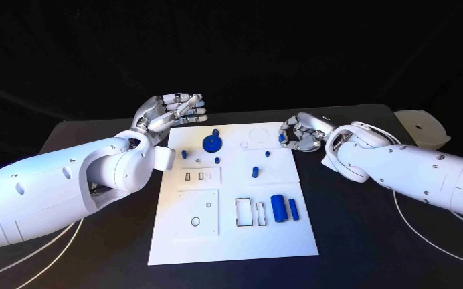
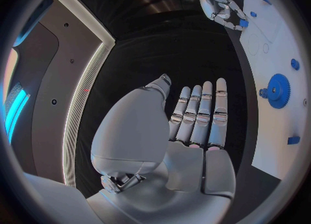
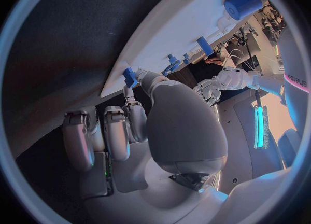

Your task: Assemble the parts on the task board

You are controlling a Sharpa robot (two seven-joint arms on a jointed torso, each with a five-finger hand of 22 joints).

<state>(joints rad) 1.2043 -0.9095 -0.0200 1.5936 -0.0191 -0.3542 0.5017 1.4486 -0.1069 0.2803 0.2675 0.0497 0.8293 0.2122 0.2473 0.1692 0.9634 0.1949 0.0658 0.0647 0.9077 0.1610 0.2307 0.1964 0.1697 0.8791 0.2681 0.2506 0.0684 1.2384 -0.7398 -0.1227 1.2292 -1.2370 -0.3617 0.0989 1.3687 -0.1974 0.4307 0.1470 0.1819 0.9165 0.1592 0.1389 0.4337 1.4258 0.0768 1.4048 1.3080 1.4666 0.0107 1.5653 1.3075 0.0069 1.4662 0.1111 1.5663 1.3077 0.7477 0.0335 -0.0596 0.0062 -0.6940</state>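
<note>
Board (image 1: 235, 235) runs lengthwise away from the robot. Right hand (image 1: 301, 137) pinches a small blue part (image 3: 130, 77) at its edge; left hand (image 1: 174, 112) hovers, fingers straight, holding nothing.

White arm shells (image 1: 58, 182), dark screws; silver robot hand (image 2: 194, 117).

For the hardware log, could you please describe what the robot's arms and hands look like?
Both arms are smooth white shells with small dark dots. The left hand and right hand are silver, many-fingered, with segmented metallic fingers. Thin white cables trail on the black table beside each arm.
</note>
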